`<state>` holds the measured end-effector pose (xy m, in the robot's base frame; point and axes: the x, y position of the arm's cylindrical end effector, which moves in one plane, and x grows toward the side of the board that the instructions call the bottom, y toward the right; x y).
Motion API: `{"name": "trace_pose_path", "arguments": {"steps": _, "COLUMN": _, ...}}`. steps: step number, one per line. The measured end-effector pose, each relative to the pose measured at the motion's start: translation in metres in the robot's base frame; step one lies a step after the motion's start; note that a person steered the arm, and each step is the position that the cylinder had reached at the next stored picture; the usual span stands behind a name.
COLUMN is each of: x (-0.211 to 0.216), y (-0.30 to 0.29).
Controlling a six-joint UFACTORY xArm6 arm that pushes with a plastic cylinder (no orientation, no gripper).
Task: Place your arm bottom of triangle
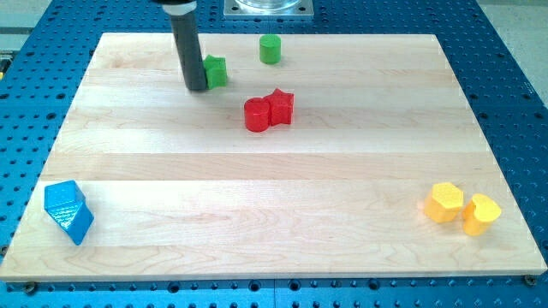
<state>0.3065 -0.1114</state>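
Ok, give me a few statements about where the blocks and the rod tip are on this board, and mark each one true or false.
1. My tip is right beside the green star-like block, on its left in the view. True.
2. The two red blocks are far apart. False: the red cylinder and the red star-like block touch.
3. The blue block lies near the view's bottom left corner. True.
4. The two yellow blocks sit at the view's top left. False: they are at the bottom right.
5. The green cylinder is near the view's top edge. True.
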Motion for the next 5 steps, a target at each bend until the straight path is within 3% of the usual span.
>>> {"name": "trace_pose_path", "arguments": {"steps": 2, "x": -0.011, "y": 0.008}}
{"name": "trace_pose_path", "arguments": {"steps": 3, "x": -0.024, "y": 0.049}}
{"name": "trace_pose_path", "arguments": {"steps": 4, "x": -0.007, "y": 0.049}}
{"name": "trace_pose_path", "arguments": {"steps": 5, "x": 0.068, "y": -0.016}}
